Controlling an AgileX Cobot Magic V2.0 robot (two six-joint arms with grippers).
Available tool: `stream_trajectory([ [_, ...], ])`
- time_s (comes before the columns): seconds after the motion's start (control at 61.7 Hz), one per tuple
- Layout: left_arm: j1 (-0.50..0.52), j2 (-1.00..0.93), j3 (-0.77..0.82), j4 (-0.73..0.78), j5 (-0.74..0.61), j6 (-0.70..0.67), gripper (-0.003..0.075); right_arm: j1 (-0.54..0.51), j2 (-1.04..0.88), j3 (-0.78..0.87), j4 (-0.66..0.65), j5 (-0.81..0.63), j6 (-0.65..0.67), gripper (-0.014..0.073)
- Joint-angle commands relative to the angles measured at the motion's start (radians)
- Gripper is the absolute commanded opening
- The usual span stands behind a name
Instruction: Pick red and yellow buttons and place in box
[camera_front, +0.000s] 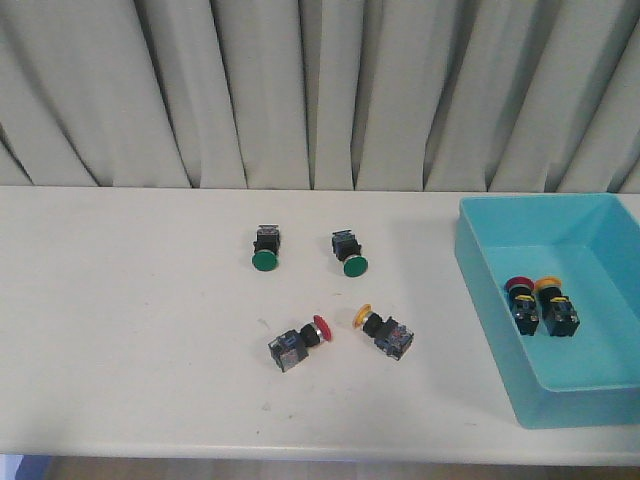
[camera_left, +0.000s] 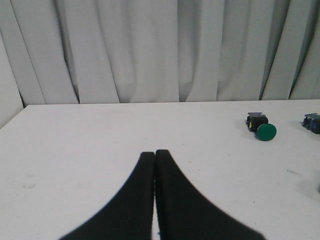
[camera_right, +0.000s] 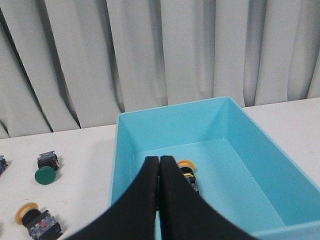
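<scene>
Table (camera_front: 130, 330): white, wide, curtain (camera_front: 300, 90) hanging behind its far edge. Lots of bare room on the left half and along the near edge.

Box (camera_front: 490, 300): turquoise plastic tray w/ low sloping walls, at the table's right end, near corner close to the front edge. Inside, by its left wall, 2 switches touching side by side: red-capped button (camera_front: 520, 300) and yellow-capped button (camera_front: 554, 305), black bodies pointing toward the near edge.

Mid-table, 4 more switches. Far pair have green caps: left green button (camera_front: 265, 246), right green button (camera_front: 349, 253), a bit apart. Near pair: loose red button (camera_front: 298, 343) lying on its side, cap aimed right; loose yellow button (camera_front: 384, 331) just beside it, cap aimed left. Caps near each other, not touching.

Left gripper (camera_left: 154, 156): fingers pressed together, nothing between them, held back short of the table's near edge. Right gripper (camera_right: 159, 161): fingers pressed together too, holding nothing, held back in front of the box, short of the table's near edge.
</scene>
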Motion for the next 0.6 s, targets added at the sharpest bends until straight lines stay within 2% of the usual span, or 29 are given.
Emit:
stream_trajectory([
  [0.0,-0.005,-0.014,0.048,-0.003,-0.07,-0.01,-0.0006,0.002,-0.09,0.044,-0.047,-0.09,0.009,-0.0006],
  [0.097,-0.005,-0.014,0.048,-0.003,-0.07,-0.01,-0.0006,0.004,-0.169,0.105,-0.089,-0.098,0.034,-0.0006],
  [0.243,-0.005,-0.014,0.048,-0.003,-0.07,-0.01,-0.0006,0.061,-0.249,0.105,-0.15,0.014,0.028,-0.0006],
  [0.584,-0.005,-0.014,0.048,-0.003,-0.07,-0.01,-0.0006,0.132,-0.275,0.105,-0.144,0.022,0.008,-0.0006],
])
